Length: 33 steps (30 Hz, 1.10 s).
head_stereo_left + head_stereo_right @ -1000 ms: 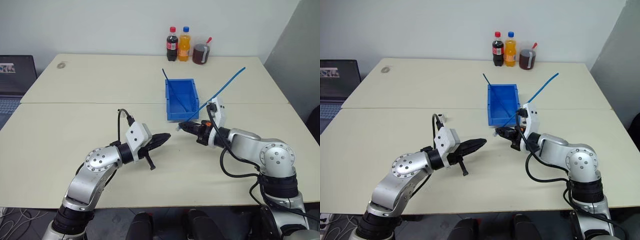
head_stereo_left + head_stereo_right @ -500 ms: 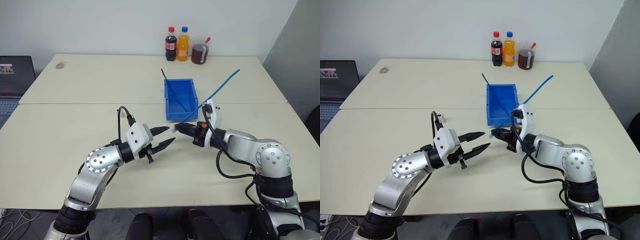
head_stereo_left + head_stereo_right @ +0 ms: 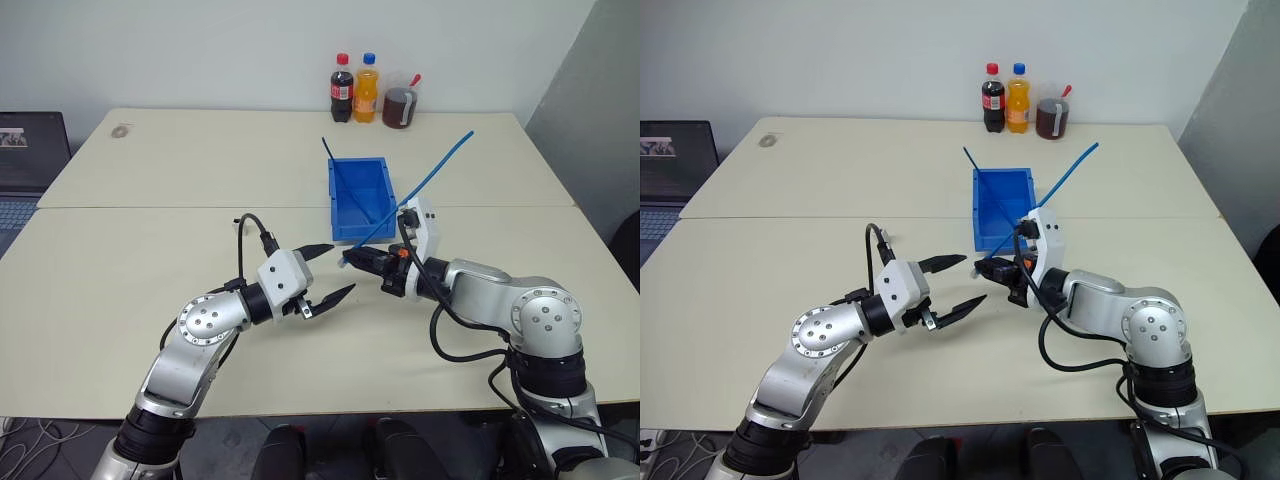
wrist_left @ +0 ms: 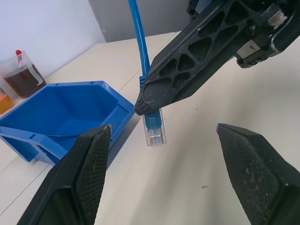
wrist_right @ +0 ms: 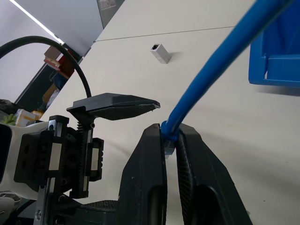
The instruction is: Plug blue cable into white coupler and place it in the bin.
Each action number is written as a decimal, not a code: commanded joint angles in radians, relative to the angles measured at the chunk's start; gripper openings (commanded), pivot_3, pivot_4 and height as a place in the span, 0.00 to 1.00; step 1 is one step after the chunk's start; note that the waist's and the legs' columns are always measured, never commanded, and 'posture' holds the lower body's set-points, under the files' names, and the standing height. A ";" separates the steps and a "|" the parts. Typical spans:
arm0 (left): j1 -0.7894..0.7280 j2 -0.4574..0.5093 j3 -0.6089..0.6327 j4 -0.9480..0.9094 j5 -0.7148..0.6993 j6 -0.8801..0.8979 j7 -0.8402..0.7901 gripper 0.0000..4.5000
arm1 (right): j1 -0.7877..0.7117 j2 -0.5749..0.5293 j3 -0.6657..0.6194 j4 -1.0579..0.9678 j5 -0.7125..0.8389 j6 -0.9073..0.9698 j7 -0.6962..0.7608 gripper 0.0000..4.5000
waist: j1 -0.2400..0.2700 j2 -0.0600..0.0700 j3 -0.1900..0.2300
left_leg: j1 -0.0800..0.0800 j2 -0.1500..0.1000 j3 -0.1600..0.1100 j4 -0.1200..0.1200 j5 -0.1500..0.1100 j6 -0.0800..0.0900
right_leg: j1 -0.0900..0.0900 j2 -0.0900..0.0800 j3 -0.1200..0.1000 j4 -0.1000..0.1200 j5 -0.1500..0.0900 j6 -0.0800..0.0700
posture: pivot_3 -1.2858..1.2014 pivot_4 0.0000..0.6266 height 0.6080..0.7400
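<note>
Your right gripper [image 3: 347, 260] is clamped on the blue cable [image 3: 432, 177] nr its plug; your left gripper [image 3: 328, 272] gapes wide, empty, facing it. The white coupler [image 5: 160, 52] lies behind left wrist; the bin [image 3: 361, 198] sits behind right gripper.

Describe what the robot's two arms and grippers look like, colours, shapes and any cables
Both arms are silver-grey metal with round joint caps ringed by small bolts and black bands between segments. Each wrist carries a boxy white housing, and a thick black cable loops from it along the arm. The left gripper and right gripper each have two black, tapered fingers with a triangular lattice pattern.
</note>
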 commanded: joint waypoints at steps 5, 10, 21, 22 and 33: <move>-0.018 -0.023 0.003 -0.024 -0.029 0.059 0.012 0.80 | -0.028 -0.002 0.001 -0.052 0.031 0.001 0.009 0.04 | 0.000 0.000 0.000 | 0.000 0.000 0.000 0.000 0.000 0.000 | 0.000 0.000 0.000 0.000 0.000 0.000 | 0.52 0.24 1.00; -0.015 -0.031 0.009 -0.041 -0.048 0.098 0.010 0.59 | -0.028 -0.003 0.003 -0.055 0.030 0.000 0.011 0.04 | 0.000 0.000 0.000 | 0.000 0.000 0.000 0.000 0.000 0.000 | 0.000 0.000 0.000 0.000 0.000 0.000 | 0.52 0.24 1.00; -0.017 -0.037 0.012 -0.060 -0.062 0.132 0.014 0.04 | -0.015 -0.007 0.009 -0.071 0.030 0.001 0.018 0.04 | 0.000 0.000 0.000 | 0.000 0.000 0.000 0.000 0.000 0.000 | 0.000 0.000 0.000 0.000 0.000 0.000 | 0.52 0.24 1.00; -0.016 -0.037 0.011 -0.061 -0.062 0.133 0.014 0.03 | -0.014 -0.008 0.009 -0.072 0.031 0.002 0.017 0.04 | 0.000 0.000 0.000 | 0.000 0.000 0.000 0.000 0.000 0.000 | 0.000 0.000 0.000 0.000 0.000 0.000 | 0.52 0.24 1.00; -0.023 -0.037 0.004 -0.056 -0.038 0.128 0.028 0.03 | -0.016 -0.006 0.013 -0.070 0.031 0.003 0.015 0.04 | 0.000 0.000 0.000 | 0.000 0.000 0.000 0.000 0.000 0.000 | 0.000 0.000 0.000 0.000 0.000 0.000 | 0.52 0.24 1.00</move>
